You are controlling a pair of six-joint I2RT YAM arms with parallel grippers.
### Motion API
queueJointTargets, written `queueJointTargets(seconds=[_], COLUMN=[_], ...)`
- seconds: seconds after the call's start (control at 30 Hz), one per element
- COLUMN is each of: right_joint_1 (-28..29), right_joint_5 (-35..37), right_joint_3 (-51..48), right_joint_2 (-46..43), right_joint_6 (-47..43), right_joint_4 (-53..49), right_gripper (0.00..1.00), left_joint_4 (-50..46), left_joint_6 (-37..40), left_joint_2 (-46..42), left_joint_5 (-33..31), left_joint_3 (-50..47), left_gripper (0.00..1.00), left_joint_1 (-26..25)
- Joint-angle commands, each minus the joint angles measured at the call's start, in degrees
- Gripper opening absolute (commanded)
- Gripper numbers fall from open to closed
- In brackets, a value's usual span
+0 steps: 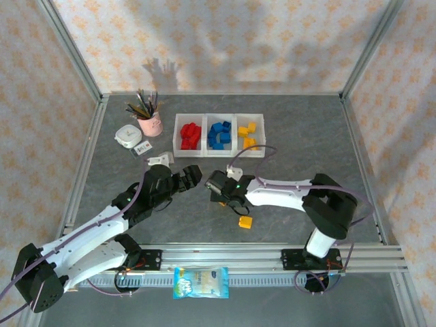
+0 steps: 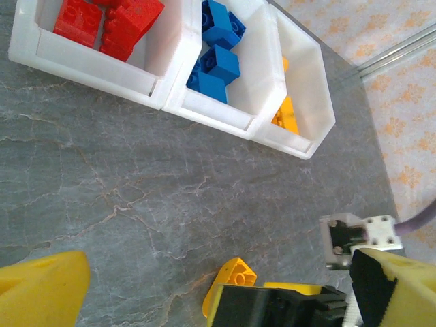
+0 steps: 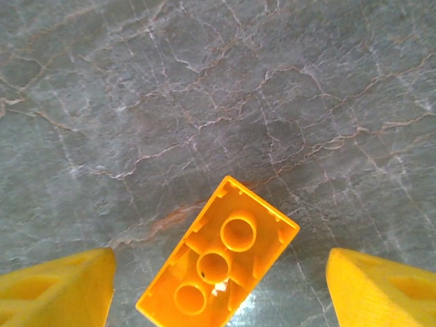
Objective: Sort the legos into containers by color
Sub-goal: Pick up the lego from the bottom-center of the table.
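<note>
Fingers (image 3: pixel 61 289) of right hand (image 3: pixel 218 262) spread astride upturned orange brick (image 3: pixel 238 231).

Place: a robot test cell, lab-like (walled on three sides).
Enclosure: silver aluminium extrusion posts (image 1: pixel 73 51) framing cream panels printed with orange flowers (image 1: pixel 225 34).
Work surface: grey marble-patterned tabletop (image 1: pixel 306 136).
Mounting: two white-and-black robot arms (image 1: pixel 279 196) bolted to a slotted aluminium rail (image 1: pixel 231 253) at the near edge.
</note>
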Motion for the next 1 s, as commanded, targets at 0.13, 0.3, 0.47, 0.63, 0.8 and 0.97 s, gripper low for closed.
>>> queueJointTargets(seconds=[0.13,0.3,0.47,0.63,0.8,0.97], right_joint_1=[0.3,0.3,0.4,0.3,0.0,-1.6], right_joint_5=[2.7,2.3,2.6,2.3,2.8,3.4], right_joint_3=[3.1,4.0,3.9,3.3,3.3,2.3], right_joint_2=[3.5,5.6,6.3,6.0,5.1,1.6], right_joint_6=[-0.9,-2.4,-3.2,-4.5,-5.3,-6.3], right_joint_4=[1.7,2.2,2.2,2.7,2.6,2.5], right_gripper=[0.71,0.64,0.53,0.44,0.37,0.34], left_joint_4=[-2.4,-2.9,-2.7,-2.2,-2.1,-1.7], left_joint_6=[-0.6,-0.8,-0.8,-0.7,-0.7,-0.5], left_joint_2=[-2.7,-3.0,-3.0,-2.7,-2.6,-2.5], left_joint_5=[-2.6,-2.7,-2.4,-2.2,-1.8,-1.5], left_joint_3=[-1.4,-1.6,-1.6,-1.6,-1.3,-1.1], left_gripper=[0.99,0.99,0.99,0.99,0.99,0.99], left_joint_1=[0.7,1.0,1.2,1.4,1.5,1.5])
